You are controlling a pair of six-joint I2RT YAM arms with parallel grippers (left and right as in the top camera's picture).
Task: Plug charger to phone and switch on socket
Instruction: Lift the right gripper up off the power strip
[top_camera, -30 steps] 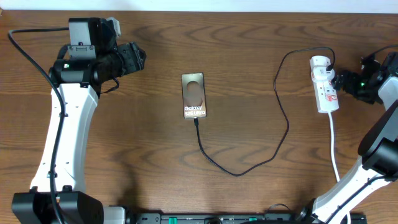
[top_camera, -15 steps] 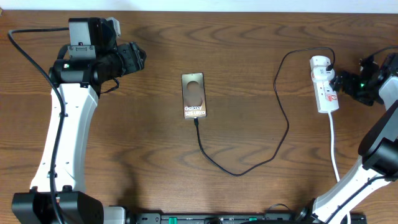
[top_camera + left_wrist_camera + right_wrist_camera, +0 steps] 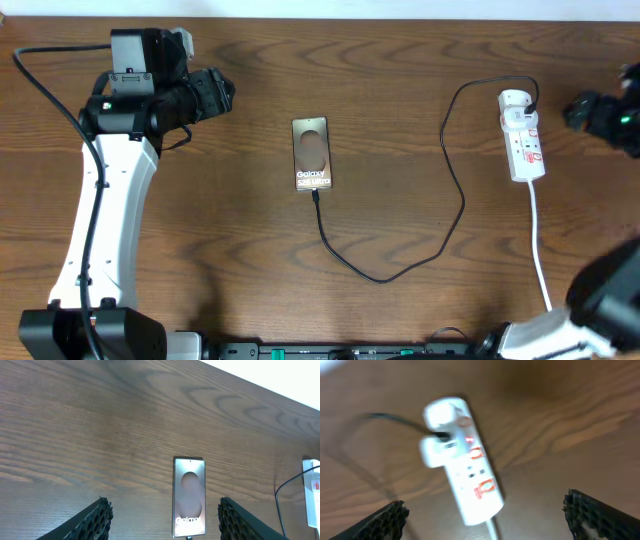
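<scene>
The phone [image 3: 311, 154] lies flat mid-table, with a pale circle and "Galaxy" lettering; it also shows in the left wrist view [image 3: 189, 497]. The charger cable [image 3: 400, 262] runs from the phone's near end in a loop to its plug at the far end of the white socket strip [image 3: 523, 136]. The strip shows blurred in the right wrist view [image 3: 465, 460], with a red glow on its face. My left gripper [image 3: 222, 92] is open and empty, left of the phone. My right gripper [image 3: 580, 110] is open and empty, to the right of the strip, apart from it.
The strip's white cord [image 3: 538, 240] runs toward the table's near edge. The table's far edge meets a white surface [image 3: 280, 380]. Black arm cables loop at the far left [image 3: 50, 90].
My right gripper has pulled back to the right, away from the socket strip it was at. The left arm, phone and cable have not moved.
</scene>
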